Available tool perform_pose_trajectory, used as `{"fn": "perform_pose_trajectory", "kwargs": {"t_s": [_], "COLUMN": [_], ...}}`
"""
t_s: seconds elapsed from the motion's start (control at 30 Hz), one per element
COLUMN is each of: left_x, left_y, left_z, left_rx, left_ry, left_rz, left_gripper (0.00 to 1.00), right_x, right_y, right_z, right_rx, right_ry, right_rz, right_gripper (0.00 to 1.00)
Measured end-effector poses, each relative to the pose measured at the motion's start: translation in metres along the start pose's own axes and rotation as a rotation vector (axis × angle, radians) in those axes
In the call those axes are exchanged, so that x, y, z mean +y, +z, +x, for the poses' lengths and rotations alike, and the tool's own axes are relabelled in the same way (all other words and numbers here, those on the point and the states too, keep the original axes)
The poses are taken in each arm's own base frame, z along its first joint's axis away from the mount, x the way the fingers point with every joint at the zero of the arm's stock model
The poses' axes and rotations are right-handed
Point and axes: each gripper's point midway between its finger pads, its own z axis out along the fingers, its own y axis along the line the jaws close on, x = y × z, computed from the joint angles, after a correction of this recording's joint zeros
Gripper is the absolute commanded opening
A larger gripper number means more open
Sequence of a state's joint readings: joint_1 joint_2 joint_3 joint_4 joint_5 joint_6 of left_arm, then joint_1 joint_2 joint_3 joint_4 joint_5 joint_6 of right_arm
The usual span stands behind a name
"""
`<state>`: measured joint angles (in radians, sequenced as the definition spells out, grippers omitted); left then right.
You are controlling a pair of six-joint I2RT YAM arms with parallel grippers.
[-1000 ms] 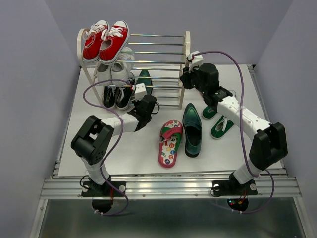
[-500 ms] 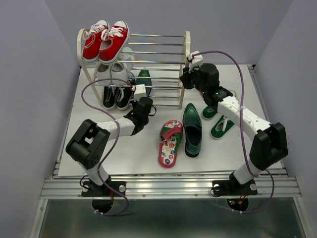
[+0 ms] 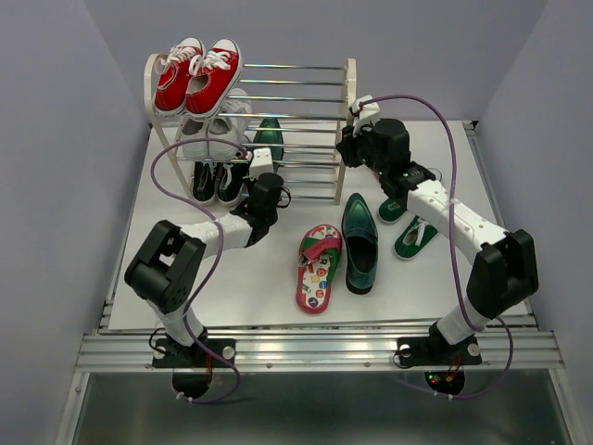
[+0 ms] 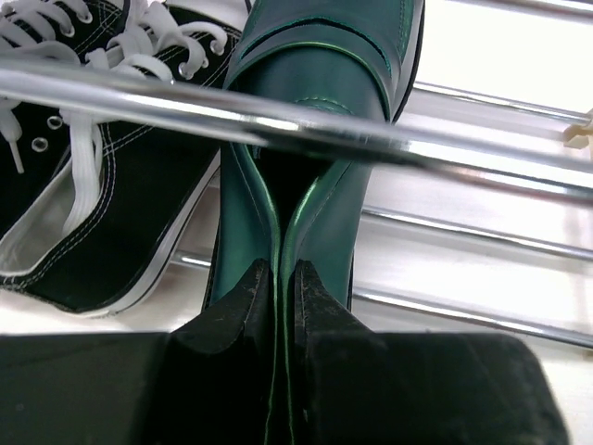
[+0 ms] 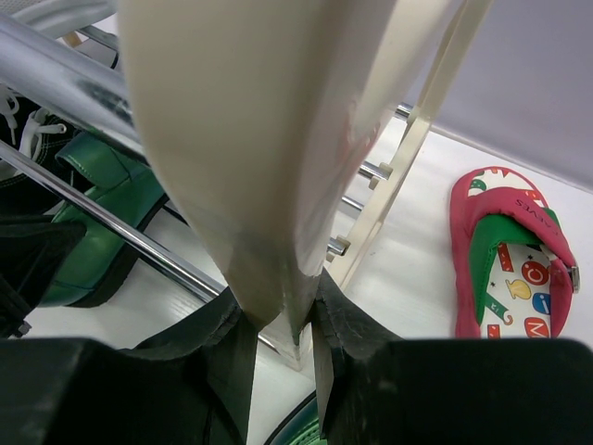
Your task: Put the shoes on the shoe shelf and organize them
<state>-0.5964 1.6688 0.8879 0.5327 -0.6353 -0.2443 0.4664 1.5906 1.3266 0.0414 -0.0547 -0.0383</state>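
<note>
- So far, only one dark green loafer (image 4: pixel 315 83) is sitting on the shoe shelf (image 3: pixel 348 93), on the bottom tier with its toe pointing inward, just beside the black sneakers (image 4: pixel 83 213).
- The left gripper (image 4: pixel 280 278) is pinching that loafer's heel wall between its fingers, so I judge this placing as not yet finished.
- The right gripper (image 5: pixel 283 315) is clamping the shelf's cream side frame, apparently steadying it.
- The second loafer (image 3: pixel 359 243) is lying on the table (image 3: pixel 232 292), just beside a pink flip-flop (image 3: pixel 318 267).
- The green sneakers (image 3: pixel 408 227) are lying near the right arm, off the shelf.
- That is leaving the second loafer, the flip-flops and both sneakers to go.
- Red sneakers (image 3: pixel 196 74) and white sneakers (image 3: pixel 218 125) are occupying the left of the upper tiers.
- Only one flip-flop is showing fully from above; its partner is mostly hidden by the right arm.
- The right arm is covering part of the green sneakers.
- A chrome rod (image 4: pixel 278 125) is crossing the shelved loafer in the left wrist view, and the toe is running off the top edge.
- Whether its sole is resting fully on the rods is impossible to tell.
</note>
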Motion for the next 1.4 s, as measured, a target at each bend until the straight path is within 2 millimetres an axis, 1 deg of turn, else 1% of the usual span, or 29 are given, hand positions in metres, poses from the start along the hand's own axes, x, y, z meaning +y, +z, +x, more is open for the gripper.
{"fn": "perform_pose_trajectory", "kwargs": {"t_s": [0.17,0.27,0.43,0.5,0.53,0.57,0.6,0.67,0.73,0.77,0.87,1.0,1.03,1.07,1.1,1.13,1.17,1.2,1.23,1.27,1.3,1.4], "left_x": [-0.004,-0.007,-0.008,-0.009,-0.010,-0.011,-0.012,-0.011,-0.012,-0.012,-0.013,-0.012,-0.010,-0.010,-0.010,-0.009,-0.009,-0.009,-0.009,-0.010,-0.010,-0.013], "left_y": [0.011,0.017,0.022,0.023,0.024,0.025,0.026,0.026,0.026,0.026,0.023,0.018,0.015,0.012,0.009,0.006,0.002,-0.003,-0.008,-0.012,-0.017,-0.033], "left_z": [-0.006,-0.003,0.007,0.005,0.005,0.004,0.005,0.005,0.002,0.000,-0.004,-0.003,-0.005,-0.007,-0.011,-0.014,-0.020,-0.025,-0.030,-0.034,-0.037,-0.043], "left_rx": [-0.003,0.007,0.033,0.039,0.041,0.042,0.045,0.046,0.036,0.033,0.027,0.033,0.033,0.030,0.025,0.019,0.009,0.002,-0.005,-0.013,-0.017,-0.025], "left_ry": [-0.012,-0.009,0.013,0.017,0.018,0.016,0.017,0.014,0.004,0.000,-0.007,-0.024,-0.032,-0.040,-0.052,-0.061,-0.074,-0.083,-0.092,-0.100,-0.105,-0.118], "left_rz": [0.009,0.017,0.020,0.017,0.017,0.017,0.016,0.009,0.011,0.014,0.019,0.028,0.031,0.034,0.043,0.048,0.057,0.066,0.086,0.098,0.112,0.153], "left_gripper": [0.00,0.00,0.00,0.03,0.09,0.22,0.46,0.64,0.74,0.77,0.79,0.82,0.84,0.84,0.85,0.85,0.87,0.89,0.89,0.89,0.89,0.89], "right_x": [0.000,0.000,0.000,0.000,0.000,0.000,0.000,0.000,0.000,0.000,0.000,-0.001,-0.001,-0.001,-0.001,0.000,0.000,0.001,0.001,0.003,0.004,0.008], "right_y": [0.000,0.000,0.000,0.000,0.000,0.000,0.000,0.000,0.000,0.000,0.000,0.000,0.000,0.000,-0.001,-0.001,-0.002,-0.004,-0.005,-0.009,-0.011,-0.018], "right_z": [0.000,0.000,0.000,0.000,0.001,0.001,0.000,0.001,0.001,0.000,0.001,0.001,0.000,0.001,0.001,0.001,0.002,0.003,0.004,0.005,0.006,0.006], "right_rx": [0.000,0.000,0.001,0.001,0.002,0.002,0.001,0.002,0.002,0.001,0.002,0.001,0.001,0.002,0.003,0.005,0.011,0.019,0.024,0.038,0.045,0.062], "right_ry": [0.000,0.000,0.000,0.000,0.000,0.000,0.000,0.000,0.000,0.000,0.000,0.005,0.005,0.007,0.011,0.013,0.016,0.024,0.026,0.037,0.043,0.060], "right_rz": [-0.002,-0.002,-0.002,-0.002,-0.002,-0.002,-0.002,-0.002,-0.002,-0.002,0.000,0.004,0.005,0.006,0.006,0.006,0.005,0.004,0.002,-0.001,-0.004,-0.014], "right_gripper": [0.09,0.09,0.11,0.12,0.13,0.15,0.15,0.16,0.18,0.18,0.20,0.27,0.33,0.36,0.41,0.54,0.60,0.69,0.86,0.94,1.00,1.00]}}
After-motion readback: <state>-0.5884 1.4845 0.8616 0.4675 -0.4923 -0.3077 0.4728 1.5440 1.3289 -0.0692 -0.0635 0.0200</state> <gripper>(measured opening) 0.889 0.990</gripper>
